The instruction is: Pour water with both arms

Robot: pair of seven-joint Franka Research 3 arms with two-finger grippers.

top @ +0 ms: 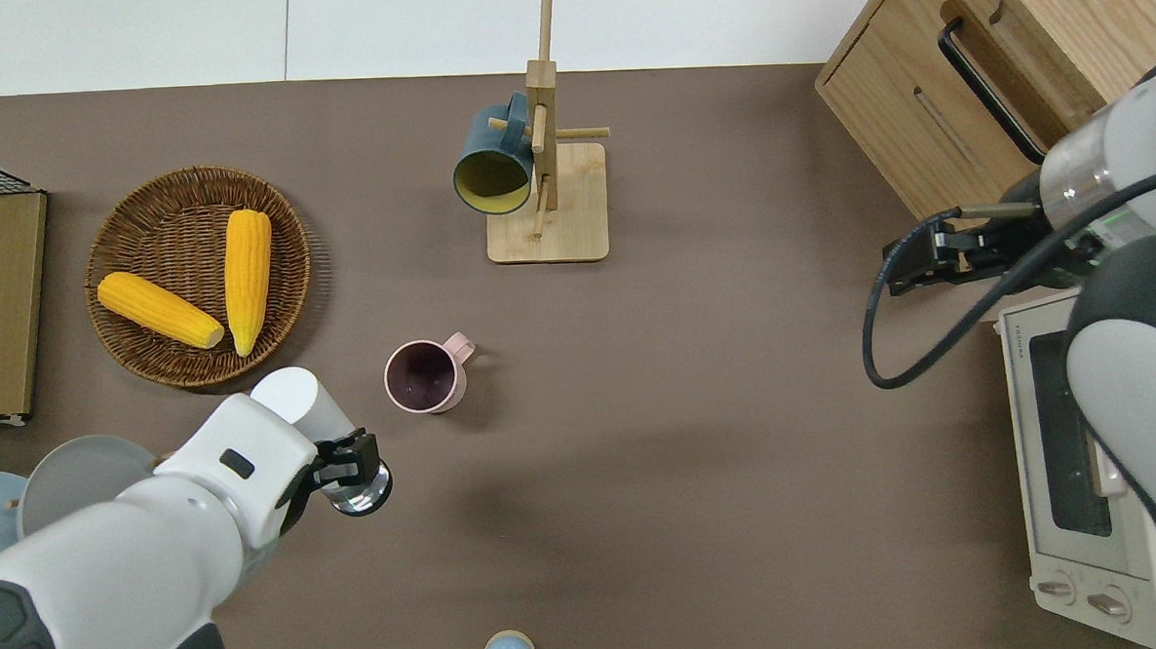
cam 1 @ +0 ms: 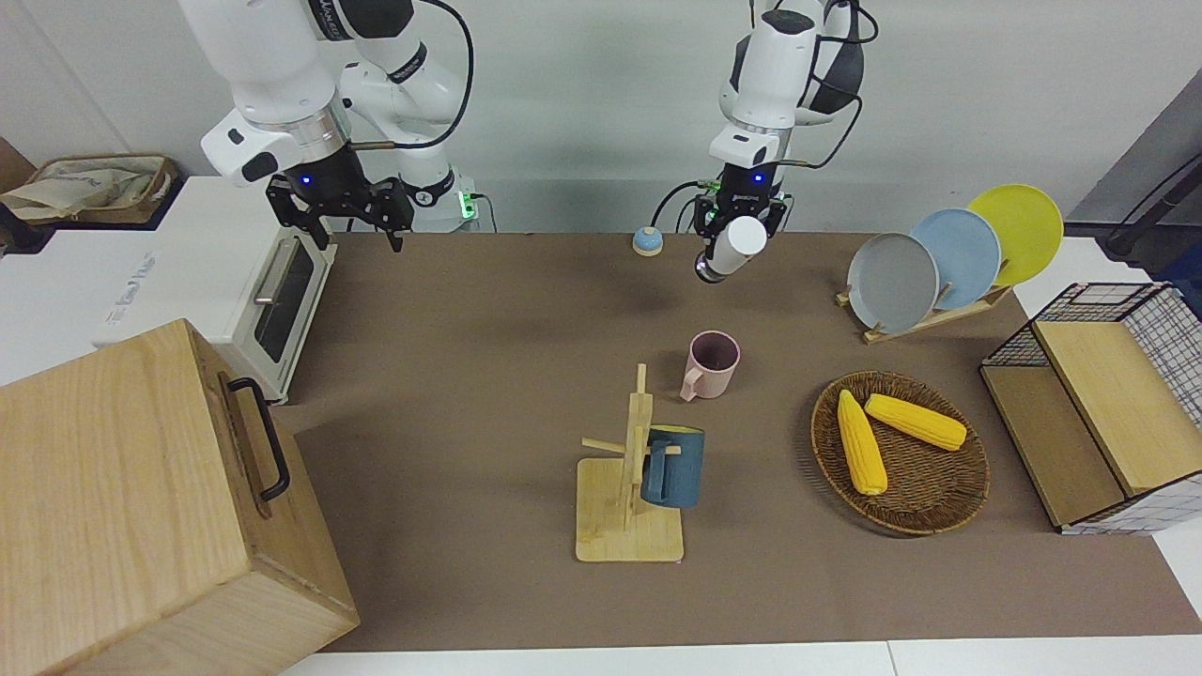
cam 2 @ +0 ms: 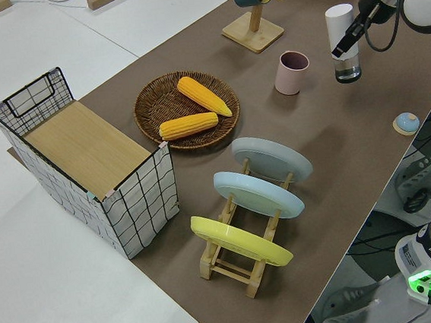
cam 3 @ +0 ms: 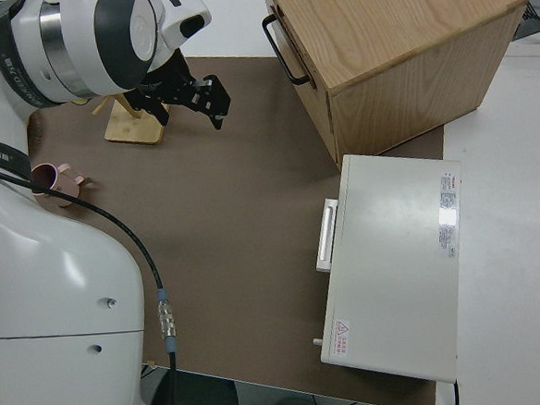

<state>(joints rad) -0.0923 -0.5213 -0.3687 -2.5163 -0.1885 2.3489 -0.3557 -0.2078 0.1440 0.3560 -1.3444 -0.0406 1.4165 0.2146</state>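
Note:
My left gripper is shut on a white bottle with a clear base. It holds the bottle upright in the air, over the table beside the pink mug. The overhead view shows the bottle over the spot between the mug and the plate rack. The left side view shows the bottle beside the mug. My right gripper is open and empty, over the table's edge between the toaster oven and the wooden cabinet; it shows in the overhead view and the right side view.
A wooden mug rack holds a blue mug. A wicker basket holds two corn cobs. A plate rack with three plates, a wire crate, a toaster oven, a wooden cabinet and a small blue knob stand around.

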